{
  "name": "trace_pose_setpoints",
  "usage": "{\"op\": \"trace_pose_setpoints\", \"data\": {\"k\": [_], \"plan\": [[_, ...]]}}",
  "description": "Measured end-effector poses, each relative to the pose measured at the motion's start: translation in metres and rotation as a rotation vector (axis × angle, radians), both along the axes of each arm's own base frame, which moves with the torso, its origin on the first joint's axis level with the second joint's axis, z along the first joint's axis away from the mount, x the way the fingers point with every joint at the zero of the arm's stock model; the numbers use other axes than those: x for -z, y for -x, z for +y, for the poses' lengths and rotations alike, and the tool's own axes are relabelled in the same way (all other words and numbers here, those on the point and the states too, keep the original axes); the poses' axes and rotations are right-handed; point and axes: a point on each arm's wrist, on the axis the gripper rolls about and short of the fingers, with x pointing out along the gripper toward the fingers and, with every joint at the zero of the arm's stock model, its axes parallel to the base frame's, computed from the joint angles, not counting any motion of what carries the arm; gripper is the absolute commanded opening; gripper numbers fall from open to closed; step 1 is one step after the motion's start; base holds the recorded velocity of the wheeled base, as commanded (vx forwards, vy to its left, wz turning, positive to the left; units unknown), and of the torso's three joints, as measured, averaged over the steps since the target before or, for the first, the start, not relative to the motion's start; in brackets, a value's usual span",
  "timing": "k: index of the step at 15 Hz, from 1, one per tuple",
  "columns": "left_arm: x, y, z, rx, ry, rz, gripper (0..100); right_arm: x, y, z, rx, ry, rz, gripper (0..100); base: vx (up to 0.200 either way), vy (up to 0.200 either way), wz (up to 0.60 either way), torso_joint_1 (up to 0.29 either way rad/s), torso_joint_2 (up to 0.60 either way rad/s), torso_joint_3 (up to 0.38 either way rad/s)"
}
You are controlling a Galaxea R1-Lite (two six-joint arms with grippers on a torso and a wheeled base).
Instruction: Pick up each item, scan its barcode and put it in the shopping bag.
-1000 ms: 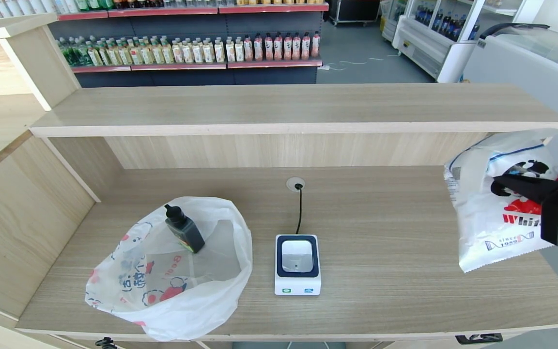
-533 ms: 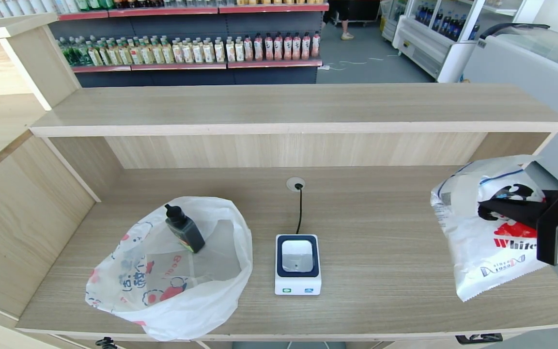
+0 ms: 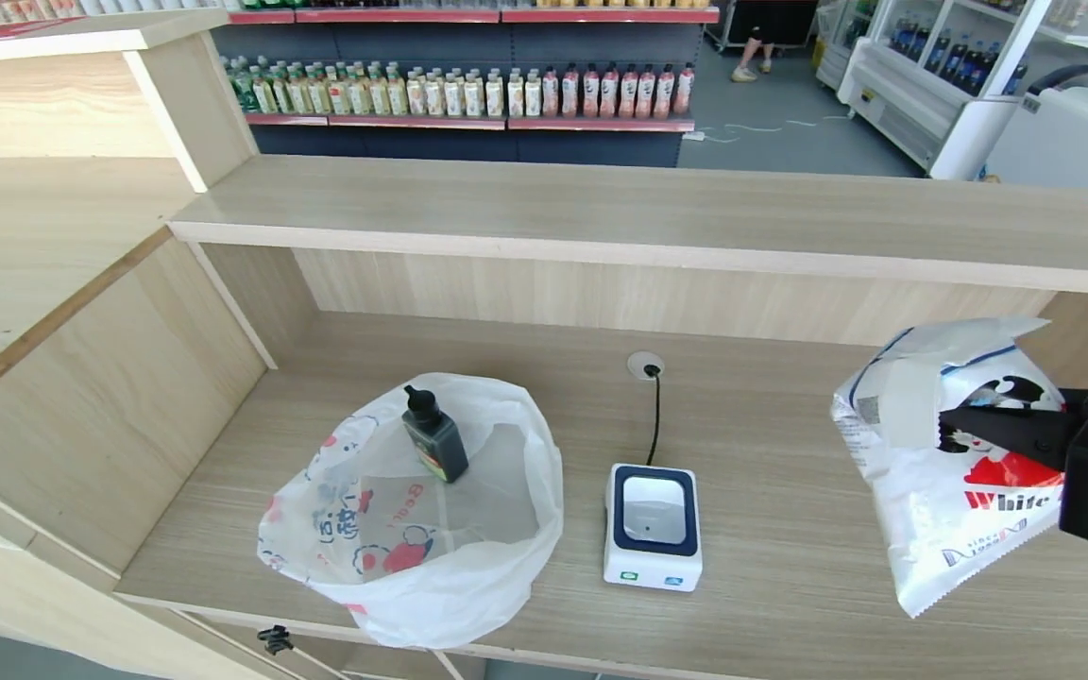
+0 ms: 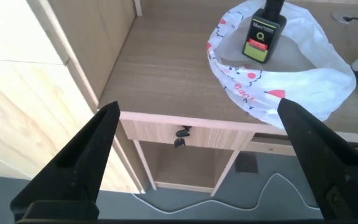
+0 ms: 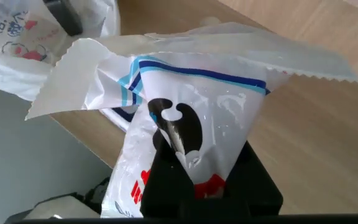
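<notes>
1. Counter [image 3: 790, 586]: pale wood-grain top that carries the bag and scanner.
2. Shopping bag [image 3: 431, 595]: white printed plastic, mouth open, lying toward the counter's front-left corner.
3. Black bottle [image 3: 435, 449]: pump-top, resting inside the bag at the bag's far side. Judged already bagged.
4. Scanner [image 3: 653, 515]: white box with a dark-framed window, near the middle of the front edge and just beside the bag.
5. White packet [image 3: 931, 510]: crimped snack pouch, held off the surface over the counter's right edge, well apart from the scanner.
6. Right gripper [image 3: 955, 422]: fingers closed on the packet's upper half.
7. Left gripper [image 4: 197, 106]: fingers spread wide, holding nothing, hanging off the front edge by the left corner.
8. Progress, as judged: one item is in the bag and a second is picked up. Still to do: show the packet's barcode to the scanner, then carry it across into the bag.
</notes>
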Motion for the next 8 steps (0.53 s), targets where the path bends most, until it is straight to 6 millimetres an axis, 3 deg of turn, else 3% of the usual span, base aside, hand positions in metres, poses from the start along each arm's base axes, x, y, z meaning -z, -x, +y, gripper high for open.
{"op": "trace_pose_setpoints", "data": {"k": [3,6,8], "plan": [[0.000,0.000,0.000,0.000,0.000,0.000,100,0.002,-0.002,0.002,-0.001,-0.037,0.030,0,0.000,0.000,0.00,0.000,0.00,0.000],[0.000,0.000,0.000,0.000,0.000,0.000,100,0.003,-0.016,0.007,0.027,-0.199,-0.002,0,0.000,0.000,0.00,0.000,0.00,0.000],[0.000,0.000,0.000,-0.001,0.000,0.000,100,0.015,-0.027,0.011,0.032,-0.289,0.032,0,0.000,0.000,0.00,0.000,0.00,0.000]]}}
